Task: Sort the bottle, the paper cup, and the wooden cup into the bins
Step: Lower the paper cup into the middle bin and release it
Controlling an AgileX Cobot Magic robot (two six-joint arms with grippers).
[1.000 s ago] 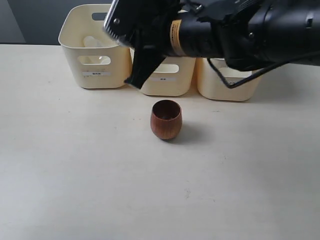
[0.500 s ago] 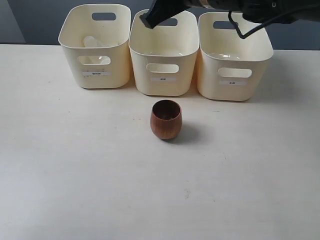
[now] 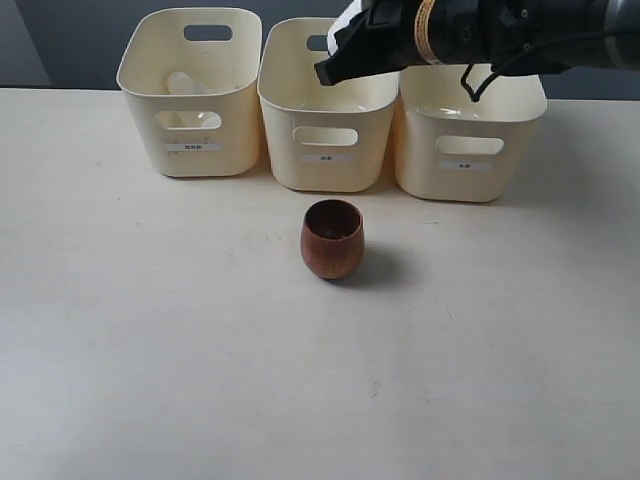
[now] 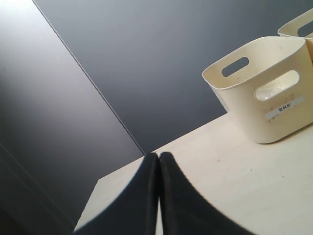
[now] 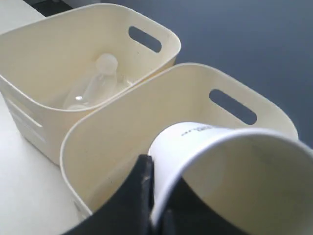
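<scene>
**Clerk:** Item one, bins?
**Keeper:** Three cream tubs in a row at the back of the table (image 3: 150, 350): left bin (image 3: 150, 140), middle bin (image 3: 325, 175) and right bin (image 3: 465, 185). They stand side by side, labels to the front.

**Clerk:** Item two, bottle?
**Keeper:** The bottle (image 5: 93, 85) lies on its side inside the left bin. It is clear with a white cap.

**Clerk:** Item three, paper cup?
**Keeper:** The paper cup (image 5: 215, 161) is held in the air over the middle bin's opening. It is tipped, mouth toward the wrist camera.

**Clerk:** Held by what?
**Keeper:** By the right gripper (image 5: 154, 200), jaws clamped on the cup's wall at the rim. One finger is outside the cup and the other seems to be inside.

**Clerk:** Item four, wooden cup?
**Keeper:** The wooden cup (image 3: 332, 240) stands upright on the table in front of the middle bin. It is apart from the bin and nothing touches it.

**Clerk:** Item five, left gripper?
**Keeper:** The left gripper (image 4: 158, 159) has its jaws pressed together with nothing between them. It is above the table, with the left bin ahead of it. The exterior view does not show it.
</scene>
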